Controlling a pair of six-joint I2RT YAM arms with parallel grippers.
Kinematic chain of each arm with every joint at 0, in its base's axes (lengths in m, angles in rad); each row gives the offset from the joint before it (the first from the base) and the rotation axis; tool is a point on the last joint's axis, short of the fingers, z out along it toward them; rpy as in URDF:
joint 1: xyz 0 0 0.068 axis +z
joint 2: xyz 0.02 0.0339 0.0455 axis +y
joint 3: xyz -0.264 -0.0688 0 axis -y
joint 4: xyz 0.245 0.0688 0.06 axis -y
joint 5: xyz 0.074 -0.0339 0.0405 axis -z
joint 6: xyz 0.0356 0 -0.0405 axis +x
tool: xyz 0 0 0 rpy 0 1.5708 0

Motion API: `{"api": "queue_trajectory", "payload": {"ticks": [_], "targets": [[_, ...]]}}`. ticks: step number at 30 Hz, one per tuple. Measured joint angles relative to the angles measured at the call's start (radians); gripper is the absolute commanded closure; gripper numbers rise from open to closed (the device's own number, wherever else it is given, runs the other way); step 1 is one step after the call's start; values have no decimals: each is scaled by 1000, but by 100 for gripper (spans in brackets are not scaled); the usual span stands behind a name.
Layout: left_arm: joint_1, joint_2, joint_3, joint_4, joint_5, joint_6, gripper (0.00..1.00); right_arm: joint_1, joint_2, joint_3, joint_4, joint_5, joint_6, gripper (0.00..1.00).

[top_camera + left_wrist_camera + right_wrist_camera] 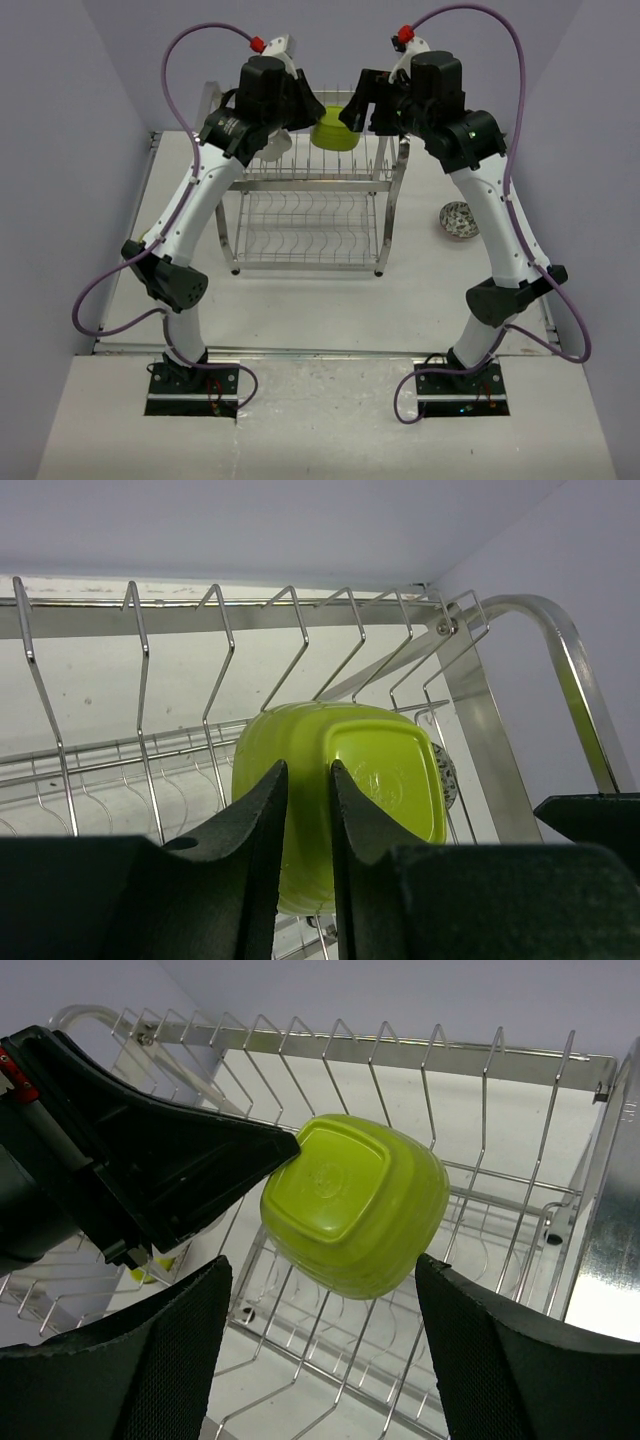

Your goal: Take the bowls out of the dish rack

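Squarish lime bowl [350, 1205] is at the back of the dish rack [310, 235] top tier, base facing your right wrist cam. Can't tell if it rests on the wires.

Left gripper [308, 768]: fingers nearly together, tips against the bowl, green showing in the slot. Can't tell if it's clamped.

Right gripper [322, 1265]: spread wide, bowl just ahead, apart from it.

Divider wires [215, 650] stand right behind the bowl, chrome post [565, 680] close beside it. Patterned bowl [459, 220] sits on the table [330, 310] beside your right arm. Wall [120, 80] is close behind the rack.
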State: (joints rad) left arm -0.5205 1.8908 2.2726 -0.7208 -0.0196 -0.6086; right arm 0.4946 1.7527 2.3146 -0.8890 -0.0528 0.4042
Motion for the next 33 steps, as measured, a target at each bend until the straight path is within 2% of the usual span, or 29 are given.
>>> {"api": "queue_trajectory", "payload": {"ticks": [4, 6, 7, 18, 30, 33], "targets": [[-3, -11, -15, 3, -11, 0, 78, 0, 0, 0, -2, -18, 24, 24], [-5, -17, -22, 2, -18, 0, 76, 0, 0, 0, -2, -21, 31, 24], [-5, -18, -22, -2, -22, 0, 70, 0, 0, 0, -2, -21, 33, 24], [-5, -19, -22, -20, -49, -1, 65, 0, -32, -26, -10, -18, 43, 23], [-5, -31, -33, -19, -56, -8, 72, 0, -33, -44, -3, -55, 87, 23], [-5, -35, -35, -22, -56, -8, 74, 0, -33, -48, -2, -65, 111, 20]]}}
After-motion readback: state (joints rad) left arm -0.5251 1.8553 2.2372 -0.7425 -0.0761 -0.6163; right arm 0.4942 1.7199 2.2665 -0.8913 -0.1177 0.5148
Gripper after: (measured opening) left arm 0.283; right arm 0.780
